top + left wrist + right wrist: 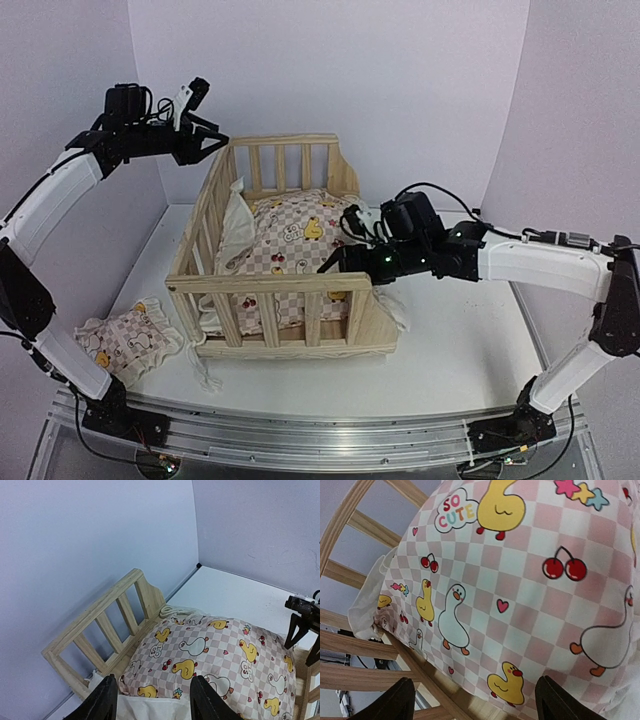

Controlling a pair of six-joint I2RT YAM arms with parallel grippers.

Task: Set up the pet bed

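The pet bed's pine frame (270, 283) stands mid-table, and its checked duck-print cushion (290, 245) lies inside it. A cream ruffled edge (236, 222) of the cushion stands up against the left rail. My left gripper (218, 140) hovers open high above the bed's back left corner. In the left wrist view, that gripper (154, 702) has nothing between its fingers and looks down on the cushion (210, 655) and the back rail (105, 625). My right gripper (338, 262) is open low over the cushion's right front part. Its wrist view shows the gripper (472, 702) empty above the cushion (520, 590), beside a slatted rail (350, 675).
A small matching duck-print pillow (125, 340) lies on the white table at front left, outside the frame. White walls close the back and both sides. Loose tie strings (205, 372) trail at the frame's front left corner.
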